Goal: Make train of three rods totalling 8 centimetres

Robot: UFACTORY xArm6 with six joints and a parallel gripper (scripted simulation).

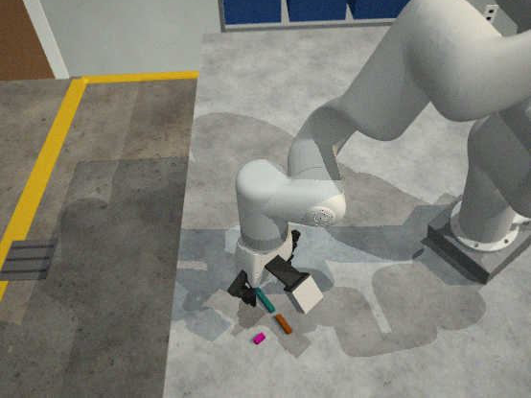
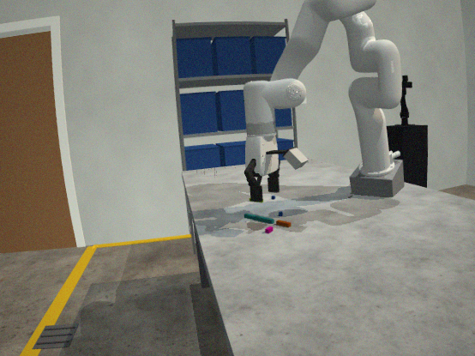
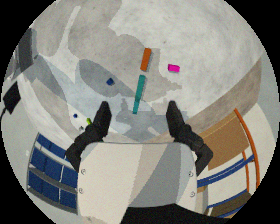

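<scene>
- Overhead, the end effector (image 1: 269, 270) (image 2: 265, 191) (image 3: 138, 107) hangs wide open, holding nothing
- Turquoise rod (image 1: 265, 300) (image 2: 259, 218) (image 3: 139, 94) lies on the worktop (image 1: 407, 370) (image 2: 343, 275) (image 3: 200, 30), lower centre of the top view
- Orange rod (image 1: 284, 323) (image 2: 283, 223) (image 3: 146, 59) sits near its end, magenta rod (image 1: 259, 339) (image 2: 268, 230) (image 3: 173, 68) apart

Magenta rod (image 3: 173, 68) lies beside the orange rod (image 3: 145, 59).

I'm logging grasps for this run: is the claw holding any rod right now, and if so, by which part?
Nothing is held; the claw is open.
</scene>
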